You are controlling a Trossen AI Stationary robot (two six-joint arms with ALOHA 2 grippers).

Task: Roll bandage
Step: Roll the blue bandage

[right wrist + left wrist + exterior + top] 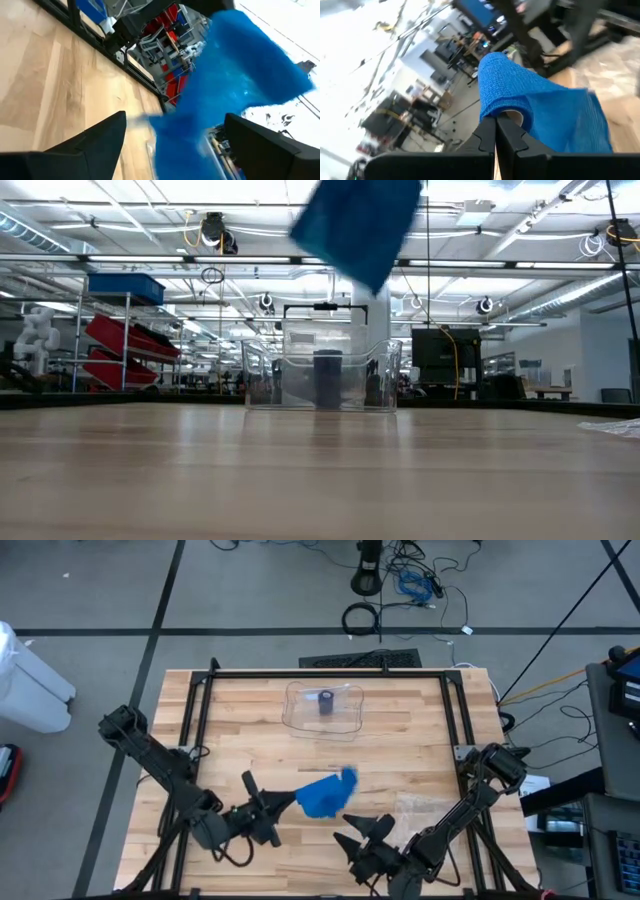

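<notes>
The table [230, 710] takes up the middle of the high view, with a black frame [195, 710] along its sides and top. That frame is the hard limit for any swing; the bare wood in the centre gives plenty of room. A clear tray [300, 718] with a dark roll [326, 702] in it sits upper centre, well apart from the arms. A clear wrapper [420, 805] lies at lower right, near the right arm.

The bandage [325, 796] hangs in the air at lower centre, off the wood, its loose tail trailing toward the right.

The left gripper [286, 802] is pinched tight on the bandage core, as its wrist view shows. The right gripper [362, 828] stands wide apart just below the tail, holding nothing.

My worry is the tail: it looks slack and floppy, so the right fingers could close on air, or the bandage could wind crooked. A hard tug might also pull the core free.
</notes>
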